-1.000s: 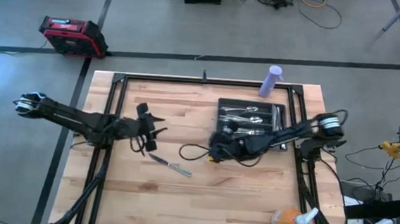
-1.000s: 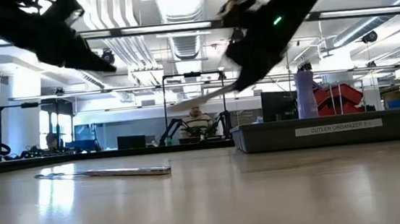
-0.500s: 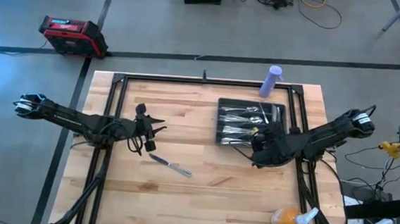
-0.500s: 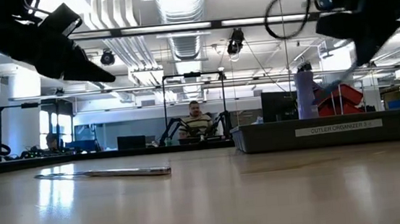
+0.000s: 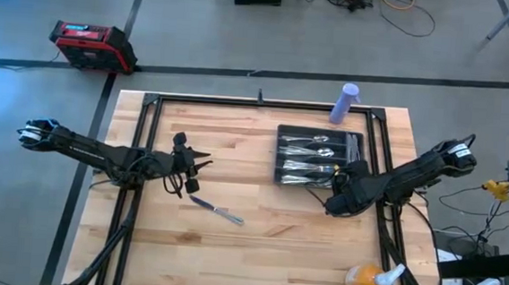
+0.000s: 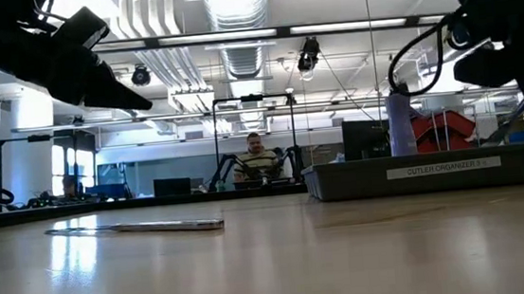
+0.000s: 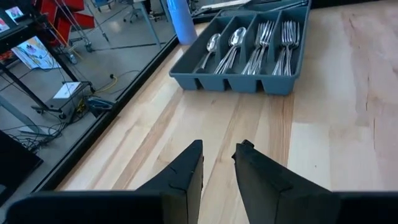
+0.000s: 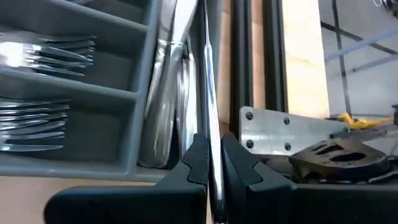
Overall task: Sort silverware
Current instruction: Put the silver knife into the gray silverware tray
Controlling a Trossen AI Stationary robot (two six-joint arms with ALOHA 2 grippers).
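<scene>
Right wrist view settles the step in hand: the right gripper [image 8: 214,163] has its jaws drawn narrow on a slim knife [image 8: 207,81], blade running forward over the long side compartment of the grey tray [image 8: 144,98], where other knives already lie; forks [image 8: 43,53] fill the neighbouring slots.

High view: right gripper [image 5: 341,195] sits at the near right corner of the tray [image 5: 281,153], at the table's right side; I judge this as the deposit phase for one knife, not yet released.

Left arm waits; left gripper [image 5: 186,166] hangs at the table's left-centre, jaws a little apart and holding nothing, as its own wrist view shows [image 7: 217,163]; that view also shows spoons [image 7: 225,46] and forks sorted in the tray's slots.

One piece is unsorted: a lone utensil [image 5: 216,210] lying on the bare wood just in front of the left gripper, well apart from the tray; low view shows it flat on the table [image 6: 136,227]; I cannot tell its type for sure.

Next move, as I read it: line the knife along the knife slot, lower until it rests among the others, then open; the blade looks close to the slot's outer wall, so a small correction inward seems wise; after that, fetch the lone utensil; lying flat, it will want a low, careful pinch.
</scene>
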